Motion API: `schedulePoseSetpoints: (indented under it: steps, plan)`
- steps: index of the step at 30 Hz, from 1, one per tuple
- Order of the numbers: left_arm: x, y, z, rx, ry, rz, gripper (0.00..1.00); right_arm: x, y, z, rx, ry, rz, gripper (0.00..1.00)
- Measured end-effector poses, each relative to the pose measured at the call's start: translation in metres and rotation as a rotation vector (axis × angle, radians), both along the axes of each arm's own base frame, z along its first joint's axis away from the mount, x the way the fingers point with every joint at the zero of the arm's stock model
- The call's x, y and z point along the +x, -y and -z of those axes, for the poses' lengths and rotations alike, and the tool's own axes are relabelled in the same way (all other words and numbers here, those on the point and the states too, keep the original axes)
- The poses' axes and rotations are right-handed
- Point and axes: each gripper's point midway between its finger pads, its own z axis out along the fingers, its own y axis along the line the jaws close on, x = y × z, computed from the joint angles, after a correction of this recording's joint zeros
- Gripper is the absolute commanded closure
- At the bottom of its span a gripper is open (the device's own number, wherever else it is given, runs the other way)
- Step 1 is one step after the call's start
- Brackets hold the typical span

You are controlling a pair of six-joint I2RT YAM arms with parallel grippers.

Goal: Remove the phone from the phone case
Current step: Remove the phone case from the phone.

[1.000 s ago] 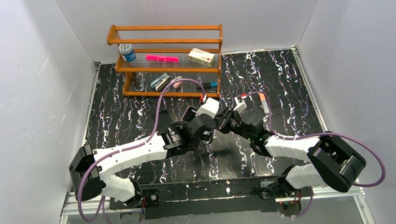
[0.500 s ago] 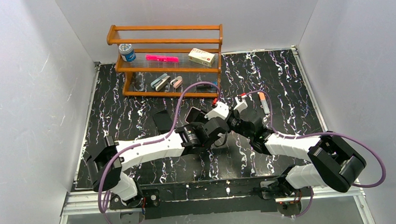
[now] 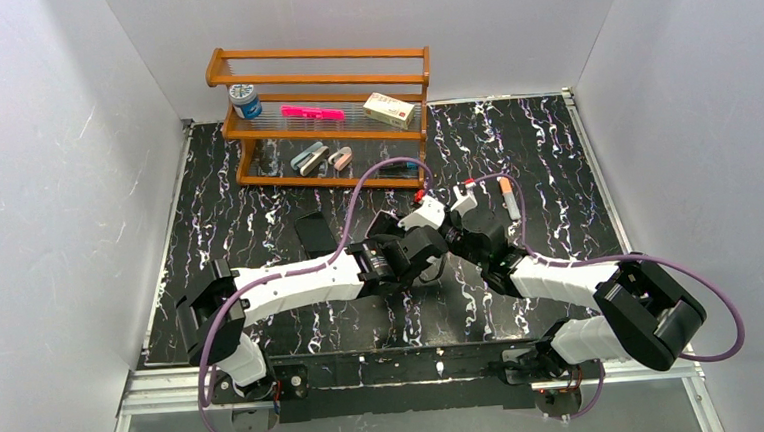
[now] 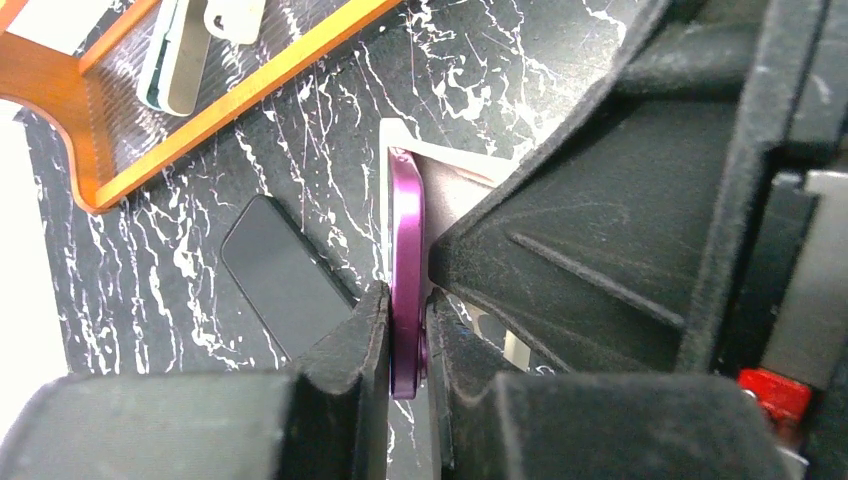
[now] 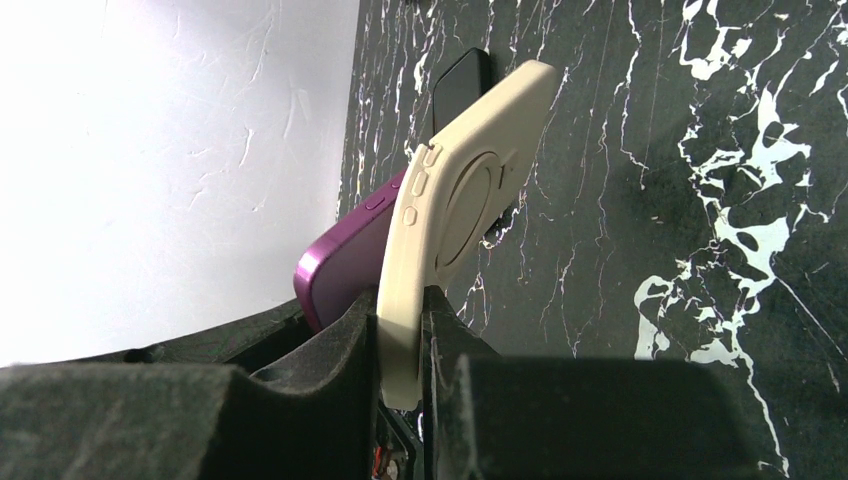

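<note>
Partway, purple phone [image 5: 345, 258] leans from cream case [image 5: 462, 195].

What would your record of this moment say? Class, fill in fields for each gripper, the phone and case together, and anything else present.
Left gripper: shut on the edge of the purple phone
Right gripper: shut on the beige case
Phone and case: splayed apart at one end; fully free, cannot tell
Elsewhere: flat black slab; wooden rack holding small items

Beyond the right gripper [image 5: 400, 312], the cream case [image 5: 458, 190] covers most of the purple phone [image 5: 342, 258] and a dark slab [image 5: 462, 80], perhaps another phone. Overhead, the wrists [image 3: 424, 238] hide only part of the case and phone.
</note>
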Motion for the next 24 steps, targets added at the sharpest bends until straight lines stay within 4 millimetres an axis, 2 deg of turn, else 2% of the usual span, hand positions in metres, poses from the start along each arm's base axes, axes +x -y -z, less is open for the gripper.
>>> schedulePoseSetpoints:
  steps: [13,16,21,24]
  plan:
    - [-0.017,0.005,-0.012,0.056,0.026,0.038,1.00,0.000,-0.007,0.005,-0.014,-0.060,-0.007,0.99]
    - [-0.023,0.013,-0.020,0.035,0.039,0.049,1.00,0.004,-0.005,0.014,-0.038,-0.080,0.007,0.99]
    - [-0.042,0.043,-0.042,-0.050,0.057,0.124,1.00,0.007,0.002,0.039,-0.105,-0.131,0.045,0.99]
    - [-0.049,0.046,-0.049,-0.070,0.058,0.148,1.00,0.008,0.004,0.043,-0.121,-0.133,0.055,0.99]
